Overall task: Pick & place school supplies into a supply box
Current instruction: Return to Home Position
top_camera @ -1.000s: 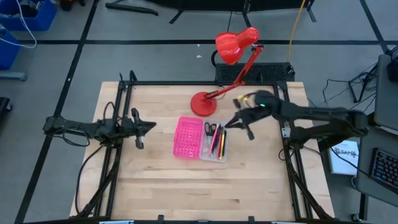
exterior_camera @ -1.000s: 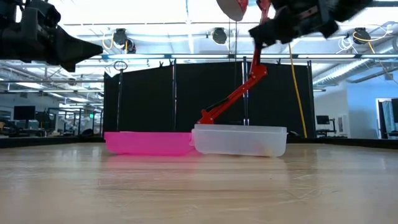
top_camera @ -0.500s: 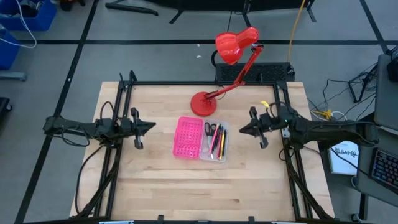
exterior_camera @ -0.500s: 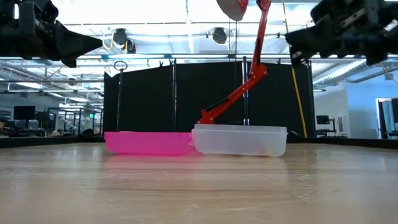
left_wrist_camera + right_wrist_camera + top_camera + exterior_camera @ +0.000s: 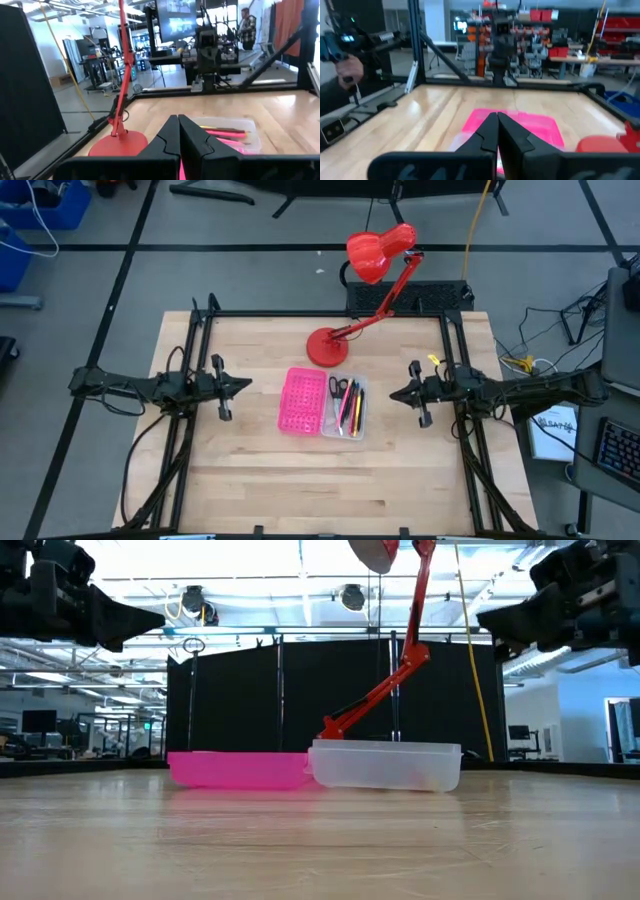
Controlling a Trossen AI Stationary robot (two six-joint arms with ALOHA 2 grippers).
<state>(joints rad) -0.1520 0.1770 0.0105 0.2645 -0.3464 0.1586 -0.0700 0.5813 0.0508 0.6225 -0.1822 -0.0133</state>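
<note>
Two arms hang level over the table point(image 5: 250, 470), one at each side. The left gripper point(image 5: 245, 384) and the right gripper point(image 5: 393, 394) point inward at each other, each with its fingers pressed together on nothing. Between them the box point(image 5: 300, 402) lies open, just beside the red lamp point(image 5: 326, 346). The scissors point(image 5: 338, 388) and the pens and pencils point(image 5: 351, 411) lie in its clear half.
</note>
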